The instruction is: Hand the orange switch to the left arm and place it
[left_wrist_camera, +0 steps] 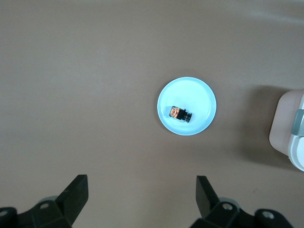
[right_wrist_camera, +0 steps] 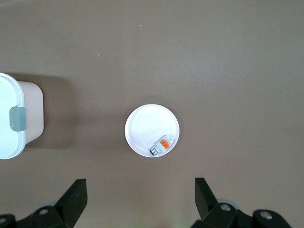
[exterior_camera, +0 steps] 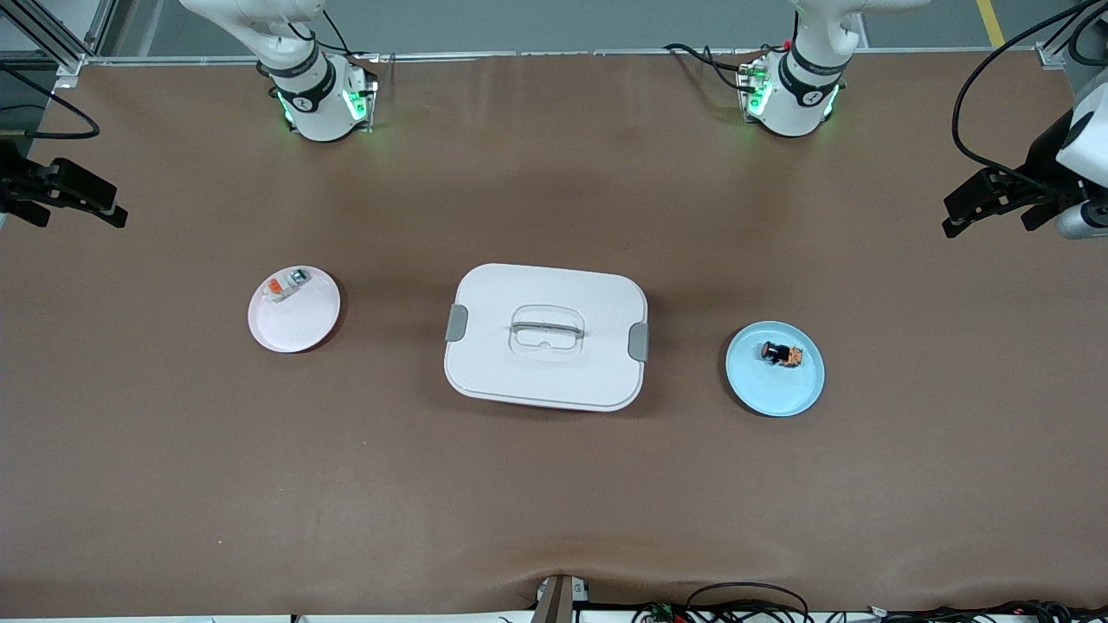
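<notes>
The orange switch, tiny and whitish-grey with an orange patch, lies on a pale plate toward the right arm's end of the table. In the right wrist view the orange switch sits on that pale plate. The white box stands mid-table between the two plates. My left gripper hangs open and empty at the table's end, high above the brown surface, and shows the same way as the left gripper in its own view. My right gripper hangs open and empty at the other end, seen too as the right gripper.
A blue plate toward the left arm's end carries a black component with an orange-brown end. The box's edge shows in the left wrist view and the box's edge in the right wrist view. Cables lie along the table's front edge.
</notes>
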You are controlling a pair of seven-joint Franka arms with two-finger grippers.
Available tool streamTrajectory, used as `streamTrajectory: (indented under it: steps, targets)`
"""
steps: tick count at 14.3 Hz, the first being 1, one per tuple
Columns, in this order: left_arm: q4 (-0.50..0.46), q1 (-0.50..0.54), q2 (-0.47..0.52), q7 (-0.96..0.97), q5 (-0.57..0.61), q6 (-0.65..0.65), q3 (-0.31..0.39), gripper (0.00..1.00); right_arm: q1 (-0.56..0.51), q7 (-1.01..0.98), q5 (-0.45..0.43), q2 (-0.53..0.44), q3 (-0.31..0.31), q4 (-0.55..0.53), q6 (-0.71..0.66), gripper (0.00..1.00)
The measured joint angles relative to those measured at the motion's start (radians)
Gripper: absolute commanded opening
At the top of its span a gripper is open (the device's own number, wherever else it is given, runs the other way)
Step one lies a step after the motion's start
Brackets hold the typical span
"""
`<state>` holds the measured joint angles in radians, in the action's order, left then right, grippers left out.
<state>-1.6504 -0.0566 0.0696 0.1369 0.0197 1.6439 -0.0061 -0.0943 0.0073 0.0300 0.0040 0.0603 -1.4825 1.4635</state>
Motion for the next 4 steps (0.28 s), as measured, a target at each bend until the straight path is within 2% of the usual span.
streamTrajectory:
  steps: [4]
  targets:
    - [0.000, 0.000, 0.000, -0.030, 0.000, -0.002, 0.000, 1.00, -0.002, 0.000, 0.000, 0.000, -0.001, 0.000, -0.002, 1.00]
